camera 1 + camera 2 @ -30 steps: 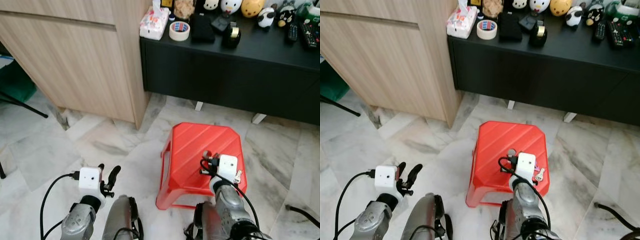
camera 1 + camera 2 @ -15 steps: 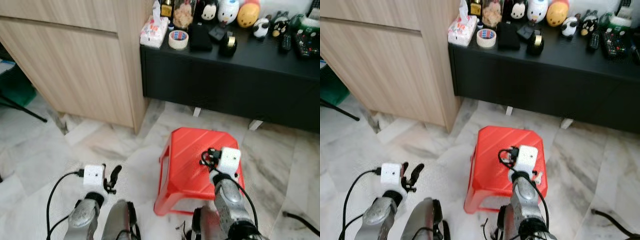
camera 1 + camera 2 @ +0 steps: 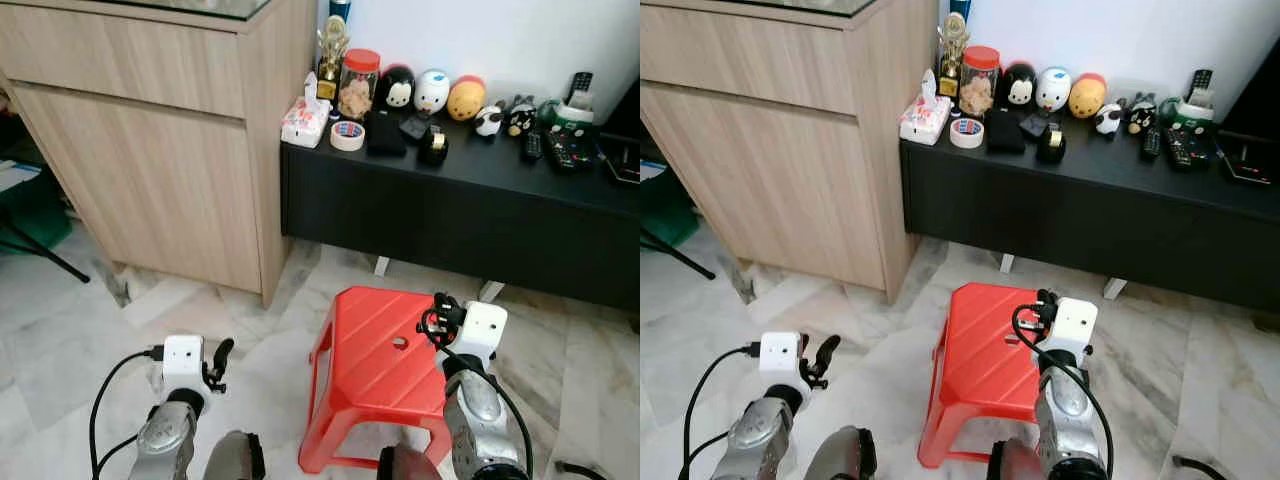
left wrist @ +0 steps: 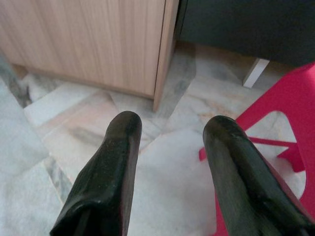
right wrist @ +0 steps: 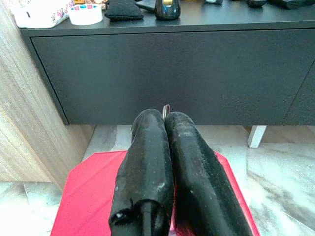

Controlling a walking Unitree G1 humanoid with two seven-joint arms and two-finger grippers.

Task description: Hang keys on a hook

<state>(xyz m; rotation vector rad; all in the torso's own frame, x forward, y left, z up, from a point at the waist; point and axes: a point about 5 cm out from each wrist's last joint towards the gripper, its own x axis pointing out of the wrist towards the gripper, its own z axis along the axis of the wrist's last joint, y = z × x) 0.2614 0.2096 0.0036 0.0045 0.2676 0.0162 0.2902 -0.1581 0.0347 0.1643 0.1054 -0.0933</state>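
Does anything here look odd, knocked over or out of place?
Nothing looks spilled or toppled. The red plastic stool stands upright on the marble floor, and the figurines line the black cabinet neatly. The right gripper pinches a metal ring.

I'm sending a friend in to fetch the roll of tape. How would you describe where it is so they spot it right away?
Look at the long black cabinet against the white wall, at its end beside the wooden cupboard. The roll of tape lies flat near the front edge, between the tissue pack and a black pouch. It is the only white ring there.
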